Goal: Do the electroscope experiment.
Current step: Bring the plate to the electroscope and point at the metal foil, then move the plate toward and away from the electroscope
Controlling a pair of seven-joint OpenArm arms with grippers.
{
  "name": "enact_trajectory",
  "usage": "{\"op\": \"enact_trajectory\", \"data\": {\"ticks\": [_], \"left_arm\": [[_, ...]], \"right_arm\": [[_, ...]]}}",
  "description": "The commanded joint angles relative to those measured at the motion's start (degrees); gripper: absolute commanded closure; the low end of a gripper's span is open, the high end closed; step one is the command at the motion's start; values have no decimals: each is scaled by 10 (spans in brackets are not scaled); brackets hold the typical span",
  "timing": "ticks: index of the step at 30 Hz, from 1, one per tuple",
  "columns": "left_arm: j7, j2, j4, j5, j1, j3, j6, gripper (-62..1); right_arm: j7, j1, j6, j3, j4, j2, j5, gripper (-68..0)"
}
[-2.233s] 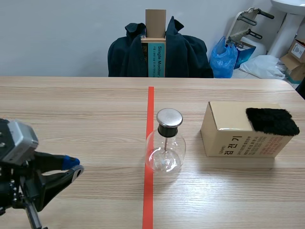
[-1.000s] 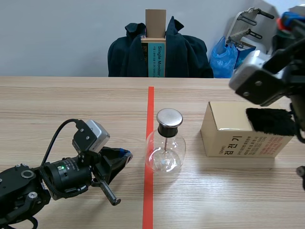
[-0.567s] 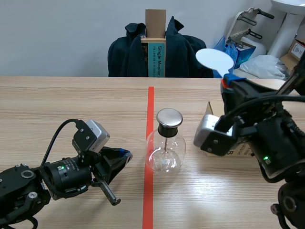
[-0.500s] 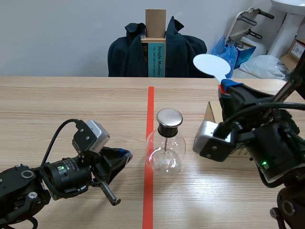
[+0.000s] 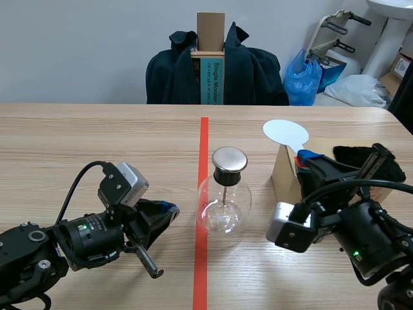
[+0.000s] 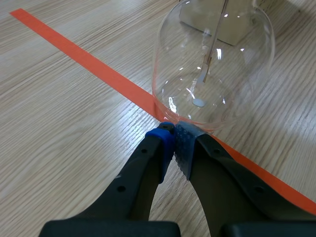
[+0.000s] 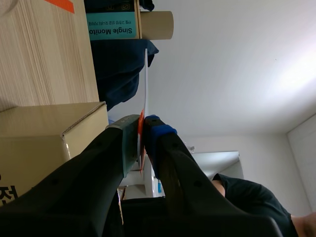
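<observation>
While the left gripper (image 5: pixel 169 210) lies low at the lower left of the scene view, its pads pressed together on nothing, the glass electroscope (image 5: pixel 223 205) stands upright on the tape line at mid-frame. In the left wrist view the closed tips sit right at the foot of the bulb; whether they touch the glass is not clear. To the right, the right gripper (image 5: pixel 302 157) is clamped on the stem of a pale round paddle (image 5: pixel 285 133). The disc stands up, just to the upper right of the electroscope's metal cap (image 5: pixel 230 159) and apart from it.

The step in hand looks to be bringing the paddle to the cap. It would go best as a slow approach from the right and slightly above, with the disc face turned to the cap. It should end close or in a light touch, without nudging the bulb.

Further right, a cardboard box (image 5: pixel 282 173) carries a black fur pad (image 5: pixel 353 155).
</observation>
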Motion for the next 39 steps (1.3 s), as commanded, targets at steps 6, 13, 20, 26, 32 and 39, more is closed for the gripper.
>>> {"op": "enact_trajectory", "data": {"ticks": [6, 13, 20, 26, 32, 39], "left_arm": [[-8, 0, 10, -4, -5, -4, 1, -22], [-8, 0, 10, -4, -5, -4, 1, -22], [-8, 0, 10, -4, -5, -4, 1, -22], [-8, 0, 10, -4, -5, -4, 1, -22], [-8, 0, 10, -4, -5, -4, 1, -22], [-8, 0, 10, -4, -5, -4, 1, -22]], "right_arm": [[17, 5, -7, 4, 11, 3, 2, -9], [62, 5, -22, 4, 11, 3, 2, -9], [119, 5, -17, 4, 11, 3, 2, -8], [167, 5, -17, 4, 11, 3, 2, -8], [208, 5, -17, 4, 11, 3, 2, -8], [245, 5, -15, 4, 11, 3, 2, -8]]}}
